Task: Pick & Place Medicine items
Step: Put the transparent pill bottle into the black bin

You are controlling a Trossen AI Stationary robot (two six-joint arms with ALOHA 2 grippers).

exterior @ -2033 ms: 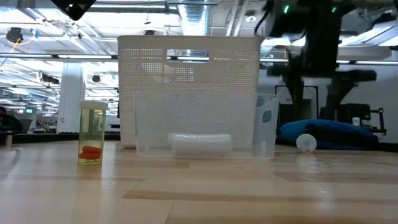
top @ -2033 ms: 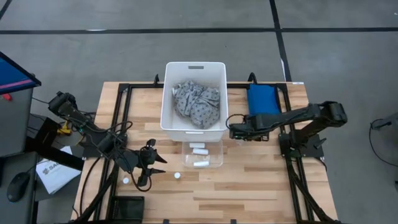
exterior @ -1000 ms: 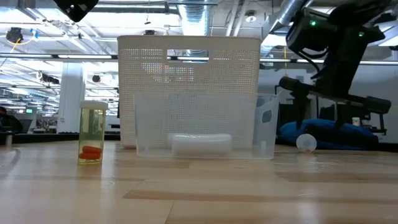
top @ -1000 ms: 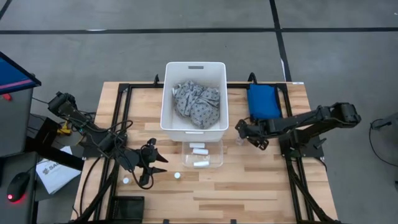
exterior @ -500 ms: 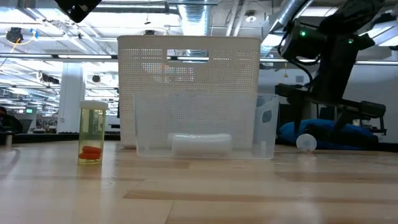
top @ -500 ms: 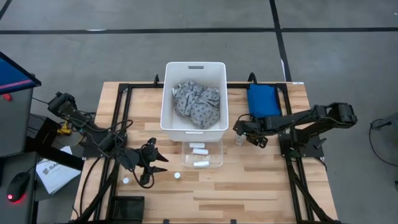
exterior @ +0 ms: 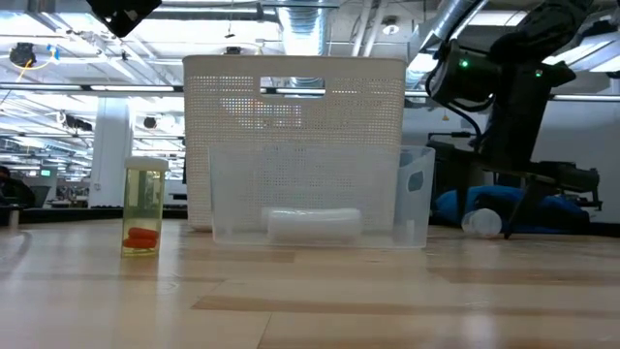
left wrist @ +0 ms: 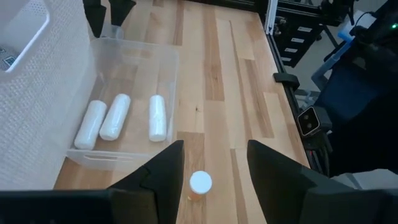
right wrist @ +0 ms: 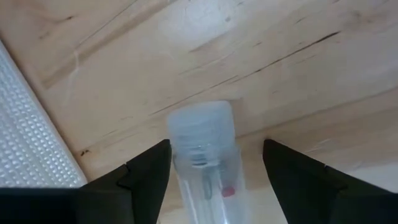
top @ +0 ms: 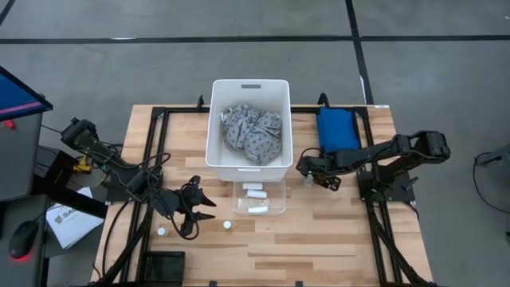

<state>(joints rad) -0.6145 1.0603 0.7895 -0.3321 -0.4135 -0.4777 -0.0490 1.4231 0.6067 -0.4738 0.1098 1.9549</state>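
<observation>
A clear vial with a pale cap (right wrist: 202,149) lies on its side on the wood, right of the white bin; it also shows in the low view (exterior: 481,223). My right gripper (top: 306,171) is low over it and open, one finger on each side (right wrist: 214,165). My left gripper (top: 195,209) is open and empty at the near left (left wrist: 214,180). A small white-capped bottle (left wrist: 200,182) stands on the wood just ahead of it (top: 227,226). Another small white bottle (top: 162,231) stands left of that. Three white cylinders (left wrist: 115,116) lie in a clear container (top: 283,199).
The white bin (top: 249,81) holds a grey patterned cloth (top: 253,134). A blue pouch (top: 336,129) lies at the far right. An amber vial with orange pills (exterior: 145,206) stands upright near the front. Black frame rails run along both table sides. Bare wood lies at the near right.
My right gripper has gone down toward the clear vial, and its fingers now stand on either side of it. The vial lies where it was. My left arm has kept still.
</observation>
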